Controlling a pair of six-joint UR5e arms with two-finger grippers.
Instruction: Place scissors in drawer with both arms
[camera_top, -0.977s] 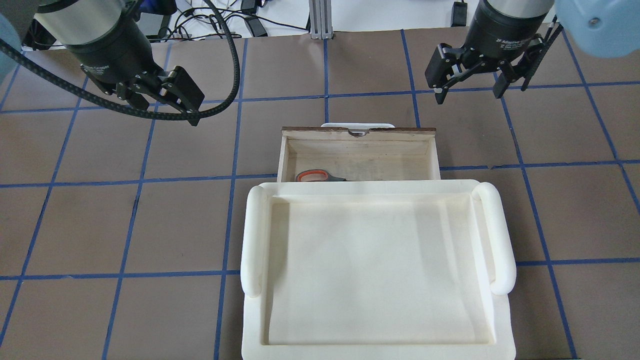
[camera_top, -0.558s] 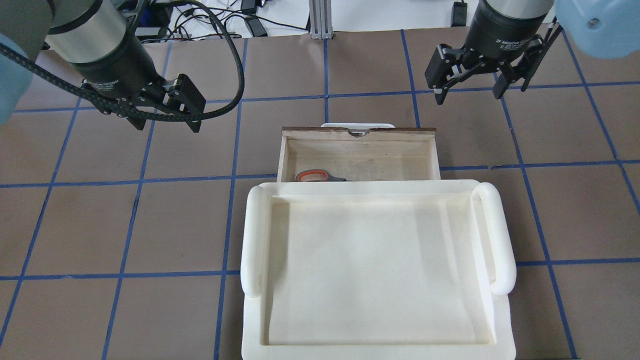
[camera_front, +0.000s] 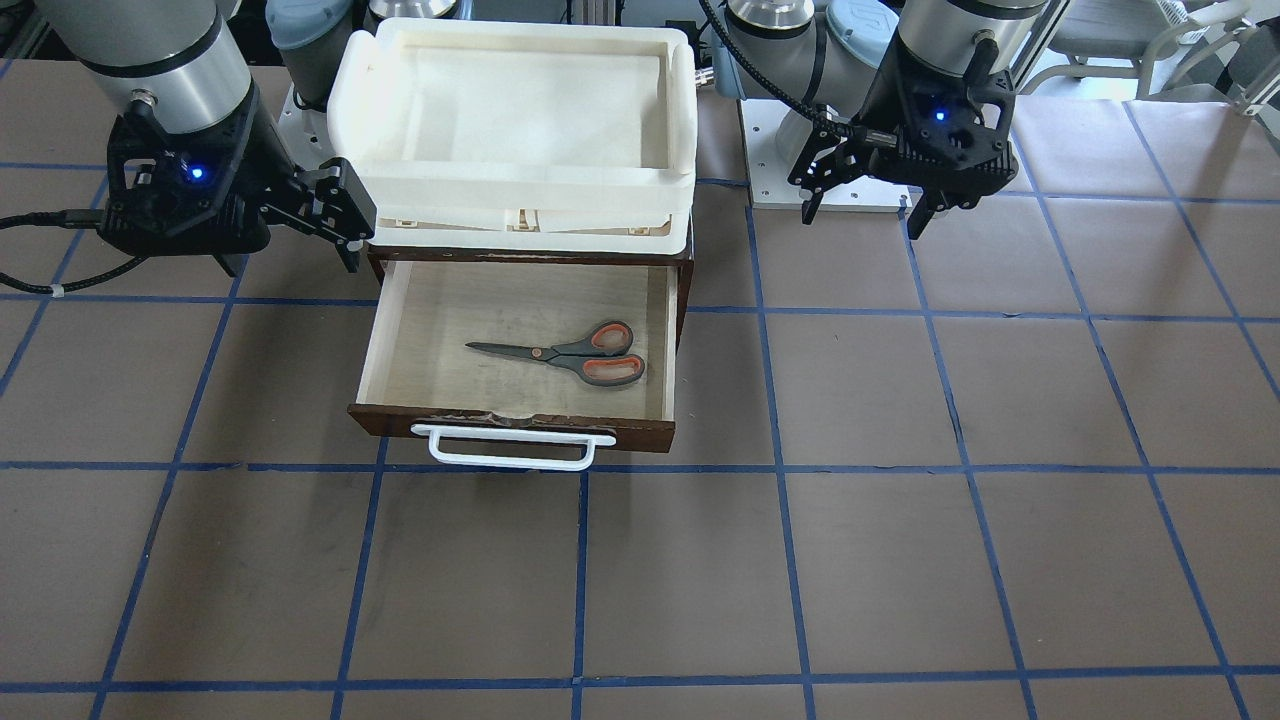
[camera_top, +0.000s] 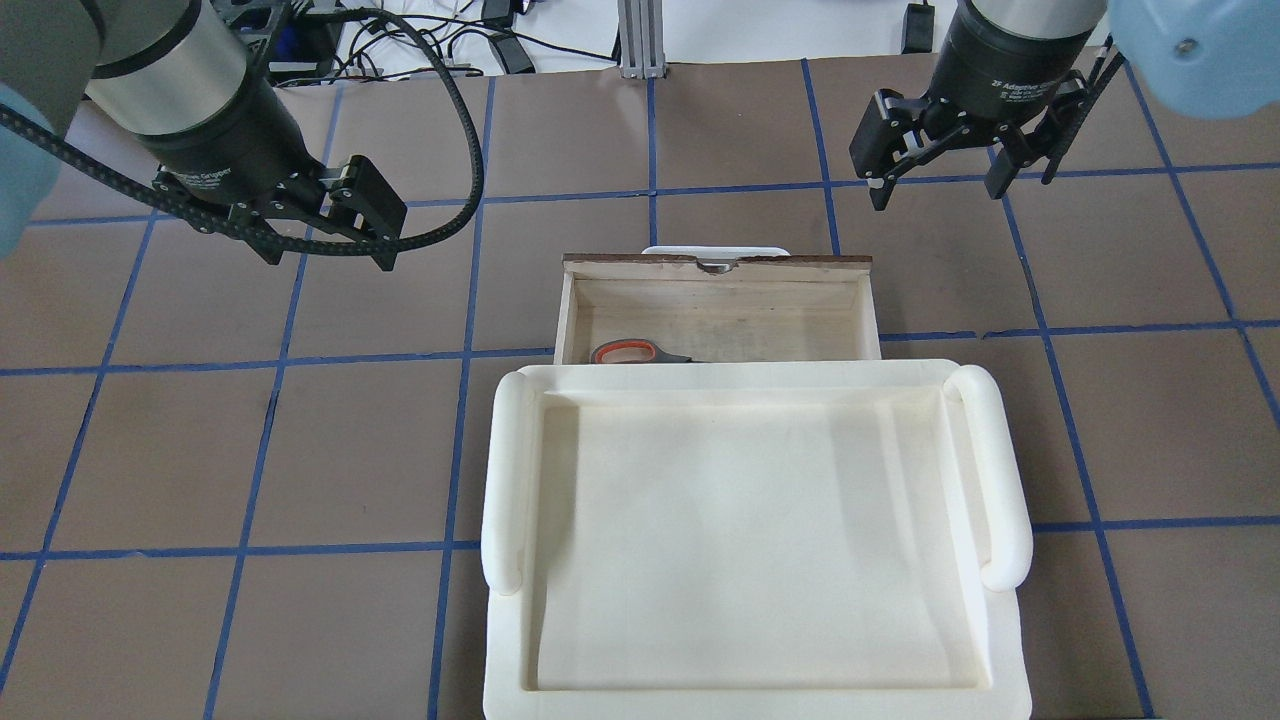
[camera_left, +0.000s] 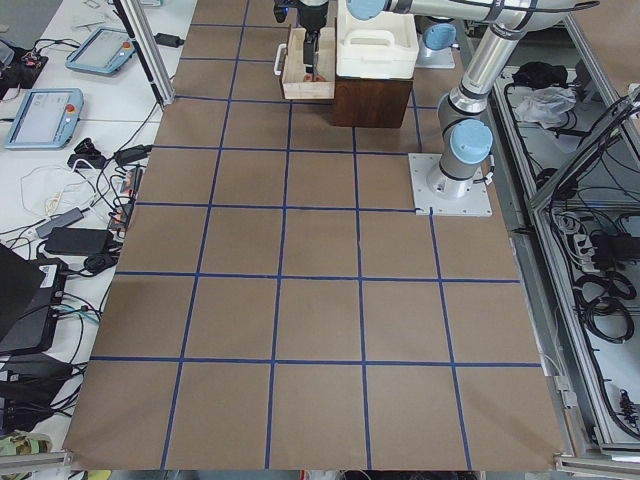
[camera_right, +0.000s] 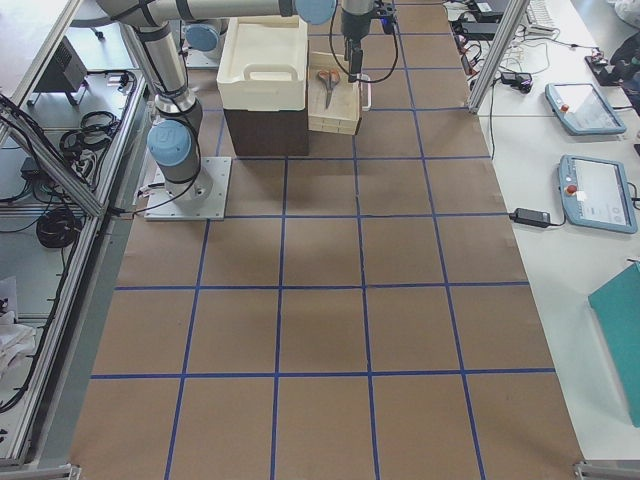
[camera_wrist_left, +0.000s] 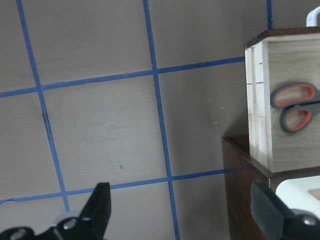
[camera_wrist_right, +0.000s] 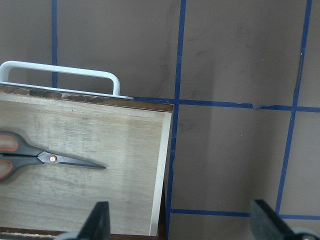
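Note:
The scissors (camera_front: 570, 355) lie flat in the open drawer (camera_front: 520, 428), handles toward the robot's left; they also show in the overhead view (camera_top: 630, 352) and both wrist views (camera_wrist_left: 295, 107) (camera_wrist_right: 45, 157). The drawer is pulled out, white bar handle (camera_front: 510, 450) in front. My left gripper (camera_top: 330, 255) (camera_front: 862, 215) hangs open and empty above the table, left of the drawer. My right gripper (camera_top: 935, 190) (camera_front: 290, 265) is open and empty above the table at the drawer's right far corner.
A cream-white plastic tray (camera_top: 510, 470) sits on the dark brown cabinet (camera_wrist_left: 240, 175) that holds the drawer. The brown table has blue tape lines. A black cable (camera_top: 470, 150) loops from the left arm. Pendants and cables lie on side benches (camera_right: 580, 110).
The left gripper has turned and shifted slightly toward the robot and to the left. The right gripper, the drawer and the scissors have not moved.

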